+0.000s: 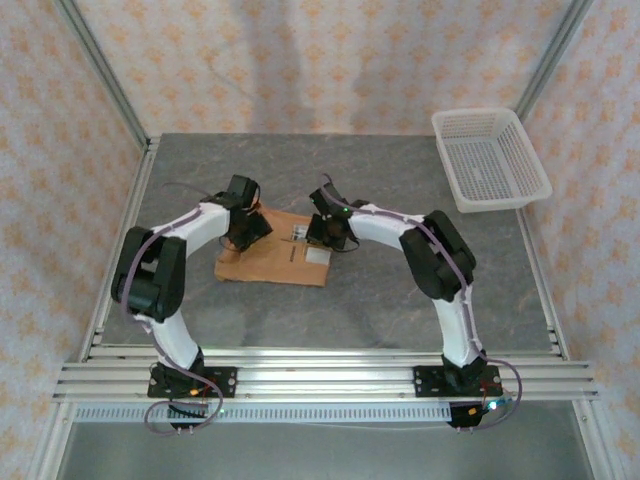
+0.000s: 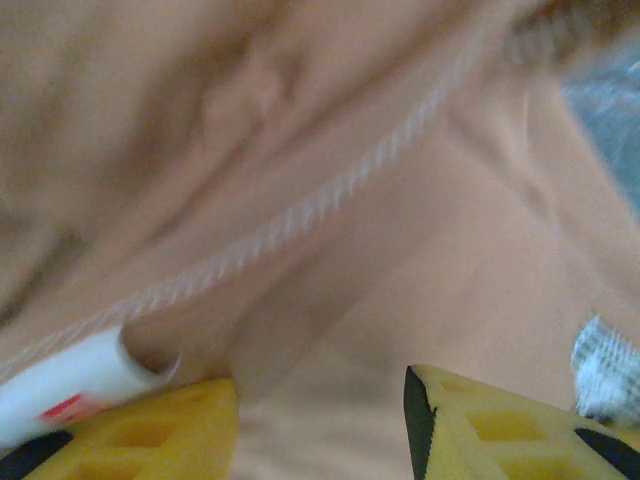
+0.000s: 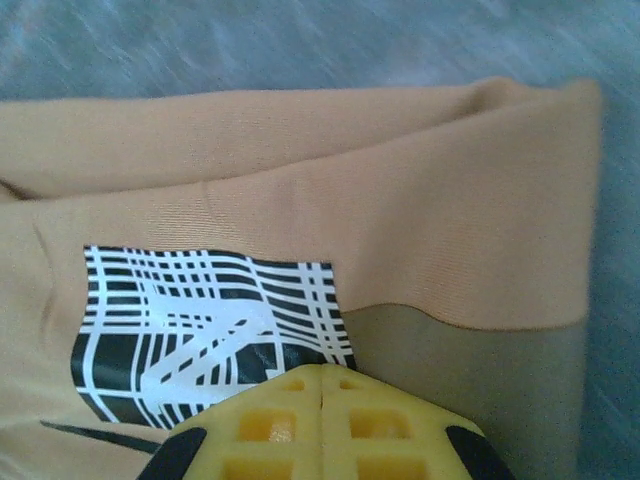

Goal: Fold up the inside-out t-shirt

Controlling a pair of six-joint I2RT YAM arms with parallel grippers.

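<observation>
T-shirt (image 1: pixel 270 263) far edge hidden by left arm (image 1: pixel 205 222), right arm (image 1: pixel 385 228); left wrist close-up blurred.

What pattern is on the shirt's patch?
The patch is black with crisscrossing white lines; clearest in right wrist view.

Left claw (image 2: pixel 320 388), parted, against t-shirt (image 2: pixel 430 230)

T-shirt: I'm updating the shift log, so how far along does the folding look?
Mostly done: the t-shirt lies as a compact rectangle on the table. In hand: left gripper, jaws apart, sits close against the cloth; right gripper, jaws shut, sits above the checked label. Left: perhaps a last fold or smoothing, then moving both arms clear.
</observation>
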